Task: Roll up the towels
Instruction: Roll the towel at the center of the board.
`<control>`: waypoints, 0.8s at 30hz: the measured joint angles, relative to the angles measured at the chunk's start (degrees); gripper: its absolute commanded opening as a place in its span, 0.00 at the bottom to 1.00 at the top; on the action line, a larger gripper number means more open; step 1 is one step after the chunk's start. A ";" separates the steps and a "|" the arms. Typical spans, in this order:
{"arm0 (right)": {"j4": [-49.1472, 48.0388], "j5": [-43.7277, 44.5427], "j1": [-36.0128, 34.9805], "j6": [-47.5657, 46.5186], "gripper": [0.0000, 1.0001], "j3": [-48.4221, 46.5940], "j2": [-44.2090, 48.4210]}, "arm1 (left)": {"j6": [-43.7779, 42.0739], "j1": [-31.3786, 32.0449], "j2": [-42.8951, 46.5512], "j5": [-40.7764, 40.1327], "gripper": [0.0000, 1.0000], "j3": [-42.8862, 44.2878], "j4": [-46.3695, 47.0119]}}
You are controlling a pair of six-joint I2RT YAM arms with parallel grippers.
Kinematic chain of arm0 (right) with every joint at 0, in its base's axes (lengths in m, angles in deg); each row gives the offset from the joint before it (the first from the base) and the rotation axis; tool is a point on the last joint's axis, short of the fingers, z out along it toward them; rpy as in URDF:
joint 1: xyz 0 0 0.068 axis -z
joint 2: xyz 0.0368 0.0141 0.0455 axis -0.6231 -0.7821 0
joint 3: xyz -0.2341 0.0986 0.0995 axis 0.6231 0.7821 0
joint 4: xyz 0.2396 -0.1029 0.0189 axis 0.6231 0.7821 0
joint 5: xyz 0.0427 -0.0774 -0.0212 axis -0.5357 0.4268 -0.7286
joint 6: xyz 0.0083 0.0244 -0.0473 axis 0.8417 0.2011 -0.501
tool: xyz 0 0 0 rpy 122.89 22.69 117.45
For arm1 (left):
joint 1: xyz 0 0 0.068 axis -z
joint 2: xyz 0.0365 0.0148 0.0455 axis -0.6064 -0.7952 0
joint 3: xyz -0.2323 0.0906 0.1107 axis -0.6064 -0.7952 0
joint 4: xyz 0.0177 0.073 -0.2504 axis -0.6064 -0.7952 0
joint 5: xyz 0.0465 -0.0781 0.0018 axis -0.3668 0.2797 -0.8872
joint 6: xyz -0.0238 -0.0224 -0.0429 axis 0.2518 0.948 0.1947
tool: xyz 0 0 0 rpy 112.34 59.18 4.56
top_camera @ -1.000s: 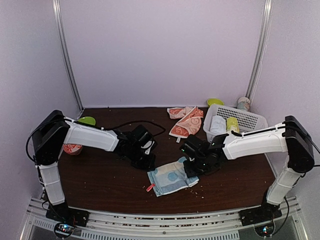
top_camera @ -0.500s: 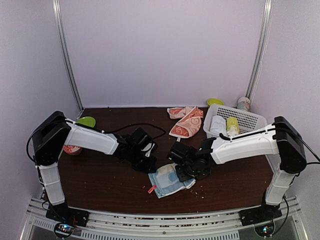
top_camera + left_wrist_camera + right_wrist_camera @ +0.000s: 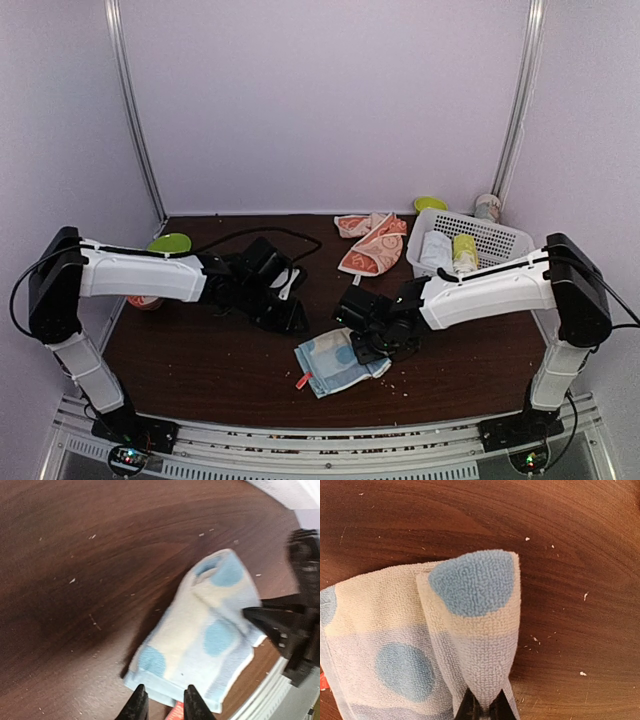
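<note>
The light blue towel (image 3: 340, 362) lies on the worktop (image 3: 200, 370) towards its front edge, between the 2 arms. It is partly folded, with 1 corner turned over onto the rest. The orange towel (image 3: 372, 245) lies crumpled farther back, just beside the white basket (image 3: 500, 238), with no fingers near it.

Both look like thin terry cloth, so they should be light and limp, with no stiffness to hold a shape. A roll will likely sag or spring loose unless it is kept tight, and the cloth may drag across the smooth wood rather than turn over. The best hold is probably a pinch at a corner or hem that takes in every layer, while the other arm pins the flat part.

The right fingers (image 3: 469, 710) are closed on the tip of the turned-over corner, and the cloth narrows into them. The left fingers (image 3: 138, 706) stand a little apart with a narrow gap. They are poised at the towel's near hem by its red tag (image 3: 175, 712) and appear to hold nothing; from above they sit just beside the towel, off it
</note>
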 measured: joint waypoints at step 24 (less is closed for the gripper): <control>-2.08 0.04 -0.39 1.27 0.17 0.11 -0.72 | 2.95 4.63 -10.60 4.00 0.00 0.09 4.81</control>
